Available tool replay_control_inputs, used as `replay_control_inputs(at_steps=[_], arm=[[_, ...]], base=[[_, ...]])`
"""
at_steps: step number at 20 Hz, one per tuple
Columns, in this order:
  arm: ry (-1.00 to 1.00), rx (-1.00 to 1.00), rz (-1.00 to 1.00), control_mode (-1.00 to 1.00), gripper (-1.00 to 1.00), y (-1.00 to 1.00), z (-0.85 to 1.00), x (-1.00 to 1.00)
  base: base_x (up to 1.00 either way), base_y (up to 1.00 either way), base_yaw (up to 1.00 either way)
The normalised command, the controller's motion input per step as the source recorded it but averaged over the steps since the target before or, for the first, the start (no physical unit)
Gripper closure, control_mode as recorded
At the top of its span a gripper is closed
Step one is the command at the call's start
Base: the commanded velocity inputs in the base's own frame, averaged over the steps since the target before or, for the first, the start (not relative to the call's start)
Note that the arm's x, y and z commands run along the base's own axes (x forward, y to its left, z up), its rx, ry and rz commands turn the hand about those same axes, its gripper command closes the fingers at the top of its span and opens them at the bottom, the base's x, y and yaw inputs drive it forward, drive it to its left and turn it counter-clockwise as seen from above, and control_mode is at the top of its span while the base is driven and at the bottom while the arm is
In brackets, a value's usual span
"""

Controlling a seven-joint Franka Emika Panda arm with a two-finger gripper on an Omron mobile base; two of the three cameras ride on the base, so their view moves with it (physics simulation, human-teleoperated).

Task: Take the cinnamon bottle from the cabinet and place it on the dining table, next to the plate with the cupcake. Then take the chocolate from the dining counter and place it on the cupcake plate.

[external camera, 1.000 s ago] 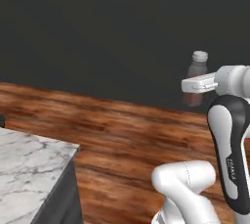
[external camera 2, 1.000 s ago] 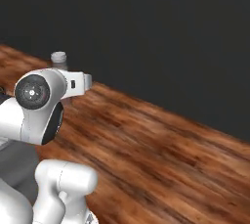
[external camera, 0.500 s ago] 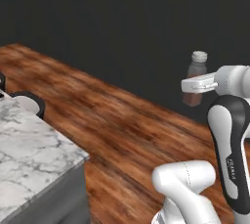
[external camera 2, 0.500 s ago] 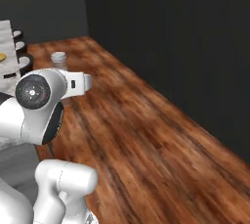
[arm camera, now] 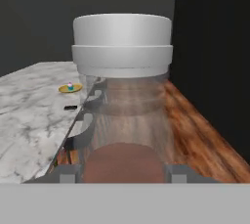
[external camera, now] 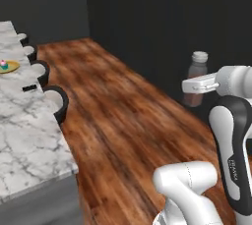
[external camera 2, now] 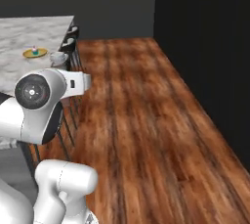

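Note:
My gripper (external camera: 197, 86) is shut on the cinnamon bottle (external camera: 196, 79), holding it upright in the air above the wooden floor. In the hand view the bottle (arm camera: 124, 120) rises close up between the fingertips (arm camera: 68, 173), with its pale grey cap (arm camera: 122, 42) on top. The marble dining table (external camera: 22, 121) lies to the left. Far along it sits the yellow plate (external camera: 9, 66) carrying the pink-frosted cupcake (external camera: 3, 63). The dark chocolate (external camera: 29, 88) lies flat on the marble, nearer than the plate. The plate (arm camera: 70, 89), the cupcake (arm camera: 70, 85) and the chocolate (arm camera: 71, 107) also show past the bottle. The cabinet is out of view.
Dark stools (external camera: 58, 102) with pale seats line the table's edge beside the wooden floor (external camera: 123, 121). A dark wall (external camera: 162, 22) runs along the right. The plate (external camera 2: 35, 52) sits on the table (external camera 2: 29, 32) at the upper left of the right base view.
The whole scene has swung as the base moved: the marble table, with plate, cupcake and chocolate, has come into view. The bottle stays in the gripper, in the same pose.

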Motion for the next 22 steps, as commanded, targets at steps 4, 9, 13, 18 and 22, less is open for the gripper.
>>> replay_control_inputs(at_steps=[4, 9, 13, 18, 22], arm=[[0.00, 0.00, 0.00, 1.00, 1.00, 0.00, 0.00, 0.00], [0.00, 0.00, 0.00, 1.00, 1.00, 0.00, 0.00, 0.00], [0.00, 0.00, 0.00, 1.00, 1.00, 0.00, 0.00, 0.00], [0.00, 0.00, 0.00, 1.00, 1.00, 0.00, 0.00, 0.00], [0.00, 0.00, 0.00, 1.00, 1.00, 0.00, 0.00, 0.00]], base=[[0.77, -0.75, 0.49], [0.76, -0.70, 0.50], [0.73, -0.67, 0.53], [0.75, -0.64, 0.56], [0.71, -0.57, 0.60]])
